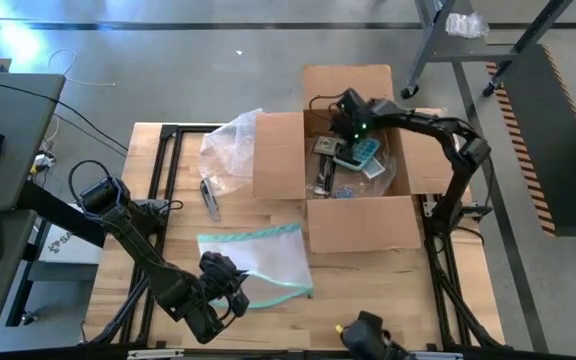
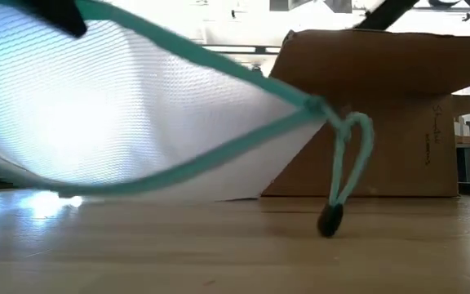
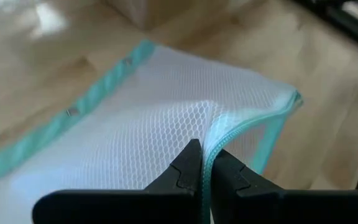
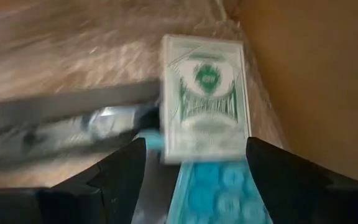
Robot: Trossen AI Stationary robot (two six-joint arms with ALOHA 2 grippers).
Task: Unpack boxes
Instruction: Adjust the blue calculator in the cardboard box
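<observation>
High view straight down; low view table-level (pouch (image 2: 137,106) close); both share box (image 1: 358,225).

matt corrugated cardboard box (image 1: 363,222); white mesh pouch (image 1: 258,255); smooth wooden table (image 1: 388,290)

Reaching from the left edge of the high view toward the lower middle, elbow bent, left pincer (image 1: 230,292) raised well above the surface with fingers (image 3: 188,167) pressed tight together. Arching in from the right side toward the upper middle of the frame, wrist angled downward, right pincer (image 1: 351,135) hanging with both fingers (image 4: 126,168) spread wide apart.
</observation>
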